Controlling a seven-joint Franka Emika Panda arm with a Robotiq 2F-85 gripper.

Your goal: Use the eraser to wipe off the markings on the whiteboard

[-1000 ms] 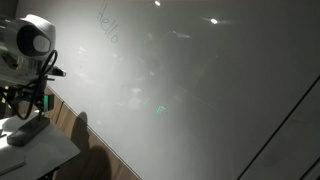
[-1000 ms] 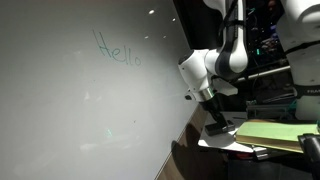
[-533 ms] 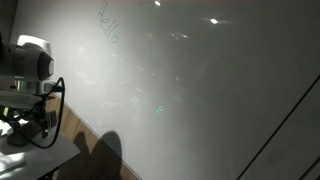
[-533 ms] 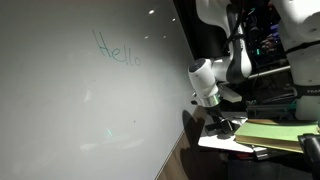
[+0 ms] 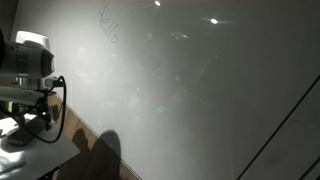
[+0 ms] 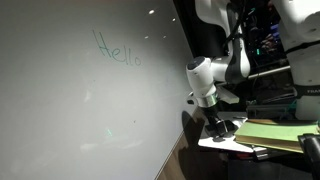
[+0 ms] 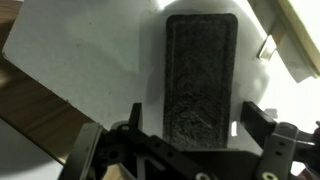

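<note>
In the wrist view the gripper [image 7: 195, 118] has its jaws spread wide, one on each side of the eraser [image 7: 200, 70]. A thin strip of white shows between each jaw and the block's long edges, so they pinch nothing. The eraser lies flat and lengthwise between the jaws, its near end down among them and its far end reaching straight ahead of the fingertips. It rests on the white table [image 7: 90, 55], which spreads out on both sides of the jaws. Past the table's slanted edge, to one side of the jaws and lower, is brown wooden floor [image 7: 30, 115]. On the opposite side, ahead of the jaws, the corner of a pale yellowish pad [image 7: 295, 35] shows. In both exterior views the gripper [image 6: 222, 124] hangs low over the table [image 6: 228, 143] at the end of the white arm [image 6: 205, 78], fingers pointing down; the eraser itself can be made out there. The pad [image 6: 275, 133] lies on the table, away from the board. The whiteboard [image 6: 80, 110] stands just beside the gripper, and the markings [image 6: 118, 50], a cursive "Hello", sit well above the jaws, high on the whiteboard [image 5: 200, 90], where the markings [image 5: 107, 27] are untouched.
</note>
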